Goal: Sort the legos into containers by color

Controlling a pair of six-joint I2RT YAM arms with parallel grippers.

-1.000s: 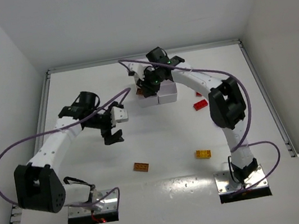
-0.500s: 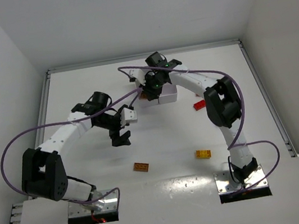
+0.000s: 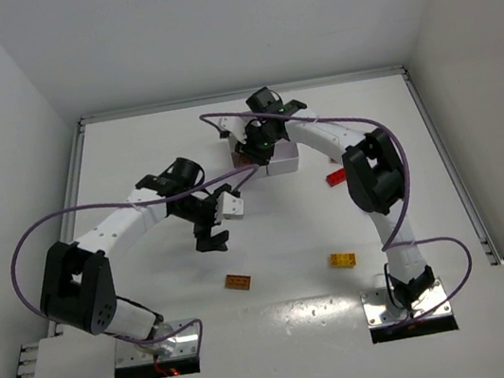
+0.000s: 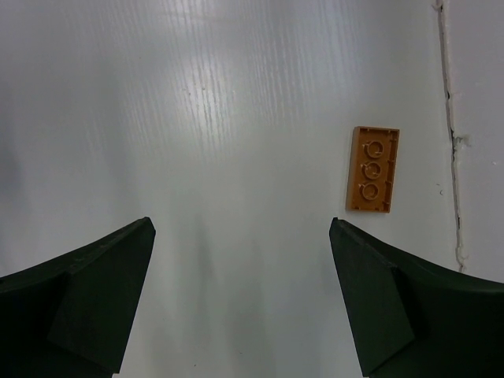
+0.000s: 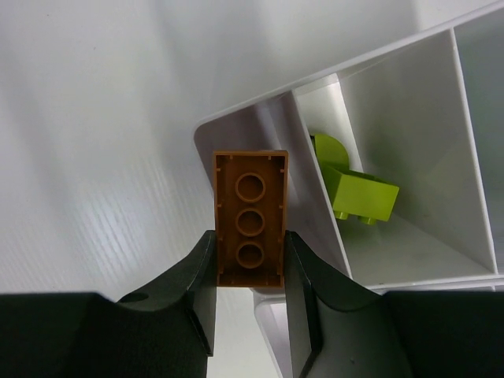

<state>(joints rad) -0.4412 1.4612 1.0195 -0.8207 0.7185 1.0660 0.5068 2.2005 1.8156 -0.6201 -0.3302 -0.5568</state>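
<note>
Inside the white tray (image 5: pixel 398 102), one lime brick (image 5: pixel 358 193)

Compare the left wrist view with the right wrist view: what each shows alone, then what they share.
Left wrist only: the left end effector open and empty, a loose orange brick lying on the table. Right wrist only: the right end effector shut on a brown brick by the white tray, a lime brick in one compartment. Both: dark fingers, white table.
</note>
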